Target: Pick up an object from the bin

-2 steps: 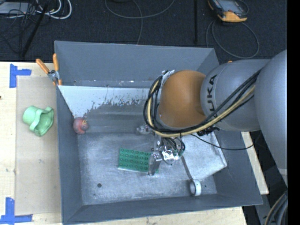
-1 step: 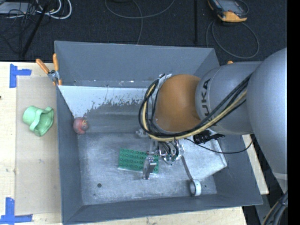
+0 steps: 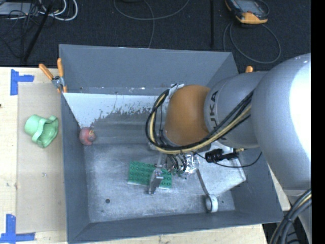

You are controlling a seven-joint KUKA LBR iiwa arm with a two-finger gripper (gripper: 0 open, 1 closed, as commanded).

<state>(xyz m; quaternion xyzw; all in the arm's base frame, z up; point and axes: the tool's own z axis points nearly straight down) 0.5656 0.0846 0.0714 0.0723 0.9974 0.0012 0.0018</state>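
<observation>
My gripper reaches down under the orange wrist cover to the middle of the bin floor. Its finger crosses, right of the middle, a flat green studded building plate that lies there. The right part of the same plate shows right beside the tip. Whether the gripper touches or grips the plate cannot be told. A crumpled shiny scrap lies just right of the gripper.
A small pink ball rests against the left wall. A thin grey rod with a white wheel at its end lies near the front right. A pale sheet covers the right floor. The arm overhangs the bin's right half.
</observation>
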